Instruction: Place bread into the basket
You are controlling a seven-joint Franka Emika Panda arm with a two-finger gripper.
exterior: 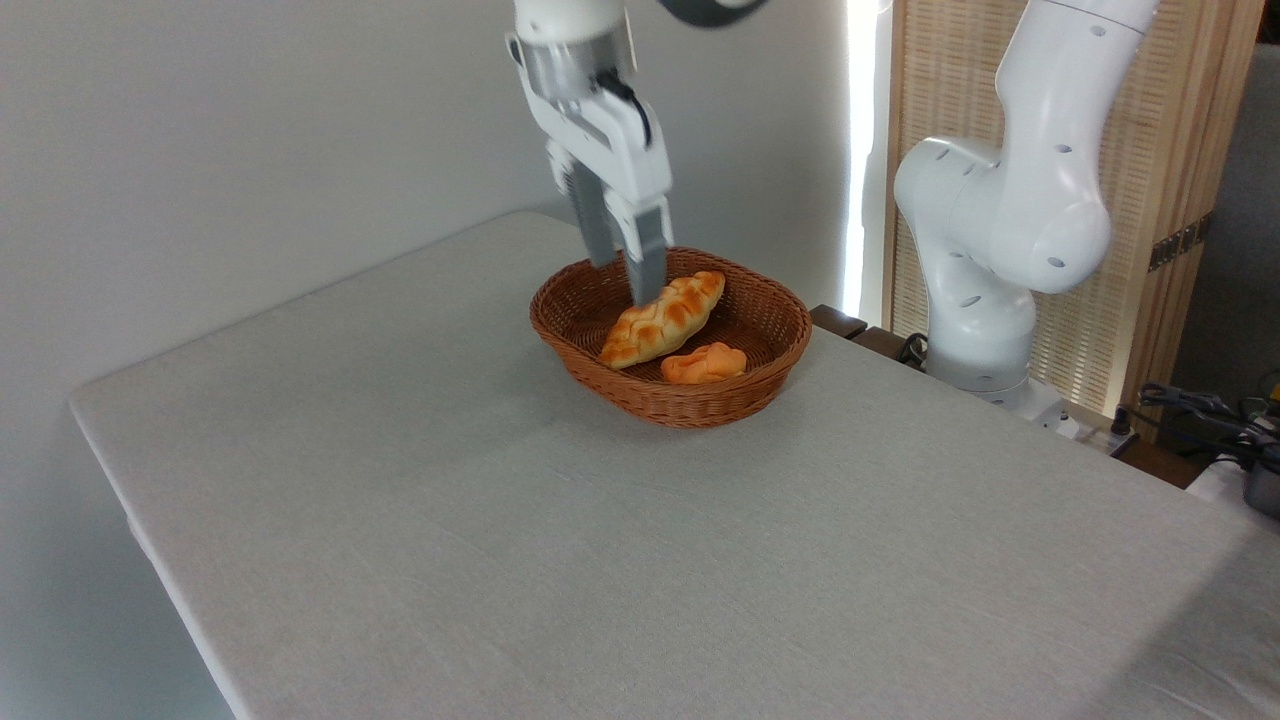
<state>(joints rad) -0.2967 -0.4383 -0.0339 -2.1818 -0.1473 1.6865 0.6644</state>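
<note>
In the near right part of the basket [560, 300] lies the bread [704, 363], the small orange bun, resting on the woven floor close to the front rim. Just behind it and to its left, the braided loaf [664, 317] stretches diagonally across the basket, golden and longer, one end near the bun and the other up toward the far rim; whether the two touch I cannot tell.

My gripper [625, 280] hangs over the left back part of the basket, fingers pointing down, their tips well above the rim. My jaws stand fully open with a wide gap between them, and they hold nothing; the bun is well clear of them.

The basket sits toward the far side of the table [500, 520], which is covered in pale grey cloth. To the right, beyond the table's edge, my white arm base [990, 300] rises in front of a slatted wooden screen [1180, 150].
</note>
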